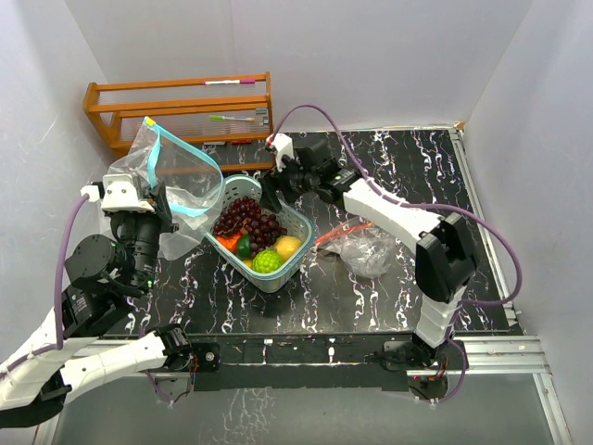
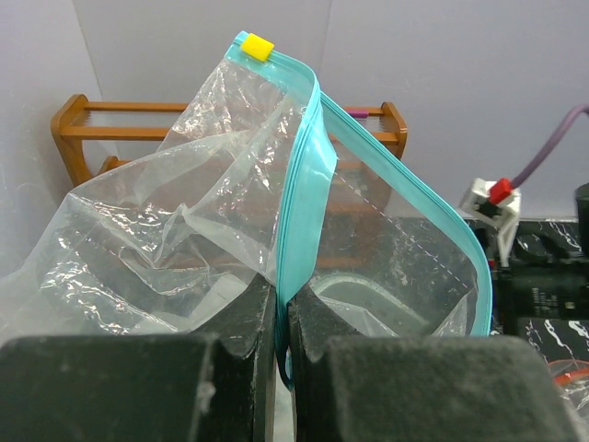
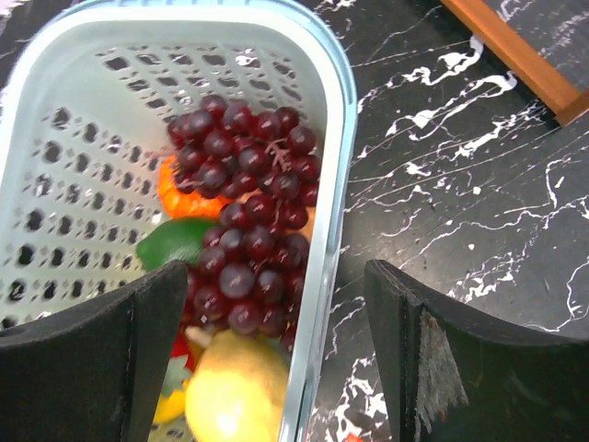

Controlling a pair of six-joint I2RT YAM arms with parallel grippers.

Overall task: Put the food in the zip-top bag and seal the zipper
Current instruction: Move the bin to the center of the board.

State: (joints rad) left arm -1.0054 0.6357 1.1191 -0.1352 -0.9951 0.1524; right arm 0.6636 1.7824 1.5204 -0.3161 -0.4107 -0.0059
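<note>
The black marbled table [image 1: 389,176] carries a wooden rack [image 1: 181,93] at its far left. Just near of the rack, the zip-top bag [image 1: 181,171] is held up off the table with its mouth gaping toward the basket [image 1: 295,260], which sits mid-table just right of it. A crumpled clear wrapper [image 1: 366,252] lies right of the basket.

All the food is in the basket: dark grapes [image 1: 248,221], a yellow lemon [image 1: 288,246] and a bumpy green fruit [image 1: 268,260].

The right wrist and top external views show an orange piece [image 3: 179,189] and a smooth green one [image 3: 175,244] tucked under the grapes. Only the left wrist view shows the grip clearly: the left gripper [image 2: 281,318] is clenched on the bag's teal zipper strip, with the yellow slider [image 2: 258,46] at the strip's top end.

The right gripper [image 3: 276,276] is spread wide and grasps nothing. It straddles the basket wall, one finger over the fruit and the other over bare table.
</note>
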